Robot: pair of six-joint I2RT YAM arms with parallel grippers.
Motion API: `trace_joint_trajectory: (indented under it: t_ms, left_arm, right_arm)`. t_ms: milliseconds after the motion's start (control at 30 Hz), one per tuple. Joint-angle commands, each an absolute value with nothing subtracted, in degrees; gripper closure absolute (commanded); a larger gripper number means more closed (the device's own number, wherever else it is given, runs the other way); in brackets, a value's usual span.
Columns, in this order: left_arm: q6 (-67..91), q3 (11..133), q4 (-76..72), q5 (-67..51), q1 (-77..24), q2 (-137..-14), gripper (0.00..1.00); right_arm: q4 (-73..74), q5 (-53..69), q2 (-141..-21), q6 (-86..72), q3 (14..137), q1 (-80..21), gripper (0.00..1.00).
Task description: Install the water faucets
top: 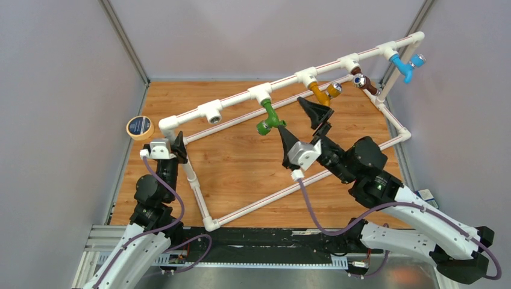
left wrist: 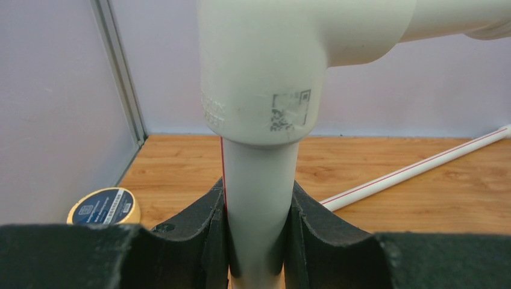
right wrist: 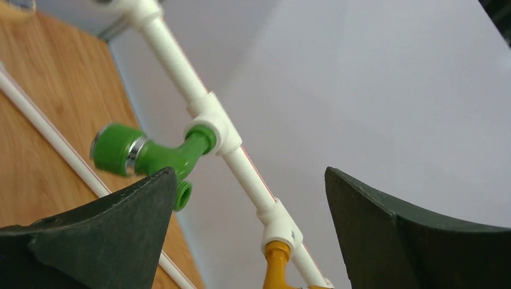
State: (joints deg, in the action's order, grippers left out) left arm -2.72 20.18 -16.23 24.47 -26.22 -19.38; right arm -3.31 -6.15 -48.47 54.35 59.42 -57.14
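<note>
Four water faucets hang from the T fittings of the raised white pipe frame (top: 283,81): green (top: 269,118), orange (top: 322,92), brown (top: 364,83) and blue (top: 404,65). In the right wrist view the green faucet (right wrist: 150,155) sits in its fitting (right wrist: 214,129), with the orange faucet (right wrist: 277,265) further along. My right gripper (top: 301,125) is open just right of the green faucet, holding nothing, and its left finger (right wrist: 108,235) is close under the faucet. My left gripper (left wrist: 259,232) is shut on the frame's upright pipe (left wrist: 259,180) below the corner elbow (left wrist: 265,72).
One T fitting (top: 212,112) left of the green faucet has nothing in it. A roll of tape (top: 140,127) lies at the table's left edge, also visible in the left wrist view (left wrist: 105,206). The frame's lower pipes (top: 265,201) run across the wooden table. Grey walls enclose the area.
</note>
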Motion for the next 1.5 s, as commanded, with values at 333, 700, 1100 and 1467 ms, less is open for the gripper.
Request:
trace_joint_trajectory:
  t_ms: [333,700,1100,1467]
  left_arm:
    - [-2.5,20.7,-14.2,25.2,-26.3,-20.0,1.00]
    - [-2.4,20.7,-14.3,25.3,-26.2,-19.5,1.00]
    - [-2.2,20.6,-14.3,25.1,-26.2,-19.2,1.00]
    - [-2.5,20.7,-14.0,26.1,-26.2,-18.5,1.00]
  right_arm:
    - [-3.1,-11.9,-57.1,102.4,55.2,-58.4,0.06]
    - [-13.3,-12.1,-64.3,86.7,55.3,-58.4,0.28]
    - [-38.8,-13.9,-62.1,13.8,52.3,-58.4,1.00]
    - [-38.1,-19.1,-62.4,6.2,53.7,-58.4,0.00]
